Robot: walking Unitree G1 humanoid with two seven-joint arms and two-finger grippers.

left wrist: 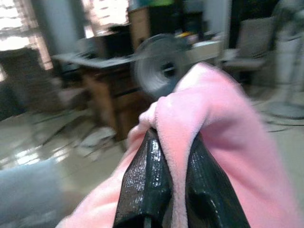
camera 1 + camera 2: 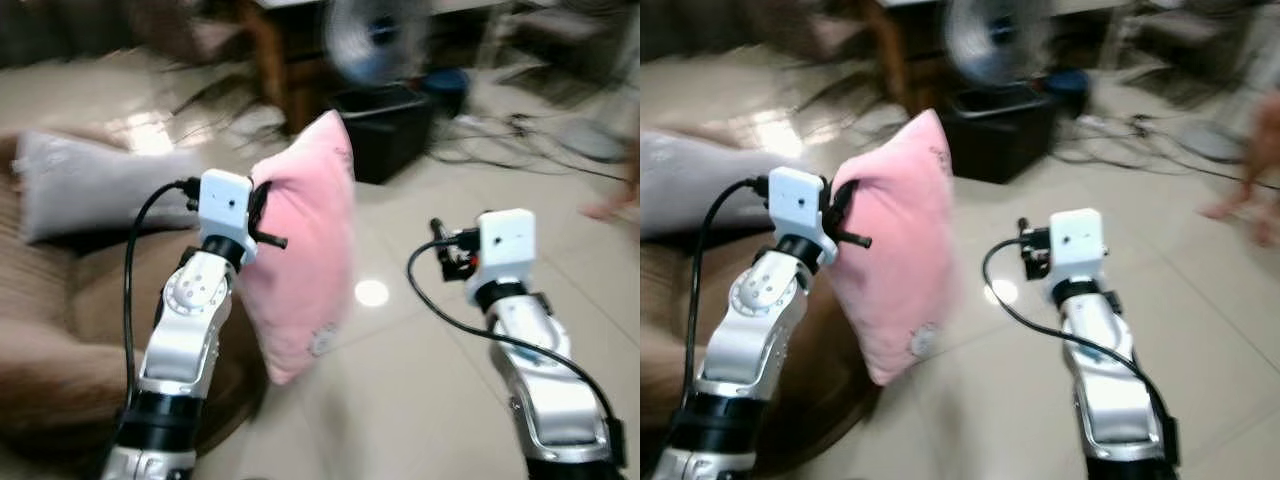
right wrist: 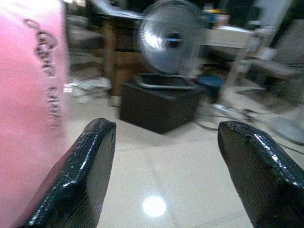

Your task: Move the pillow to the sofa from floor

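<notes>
A pink pillow hangs upright in the air above the floor, pinched at its edge by my left gripper, which is shut on it. In the left wrist view the two black fingers squeeze a fold of the pink pillow. The brown sofa lies at the left, beneath and behind my left arm. My right gripper is raised at the right, open with nothing held; its fingers stand wide apart, the pink pillow beside them.
A grey pillow rests on the sofa at the far left. Ahead stand a black box, a fan and a wooden table leg. Cables trail over the tiled floor. A person's foot is at the far right.
</notes>
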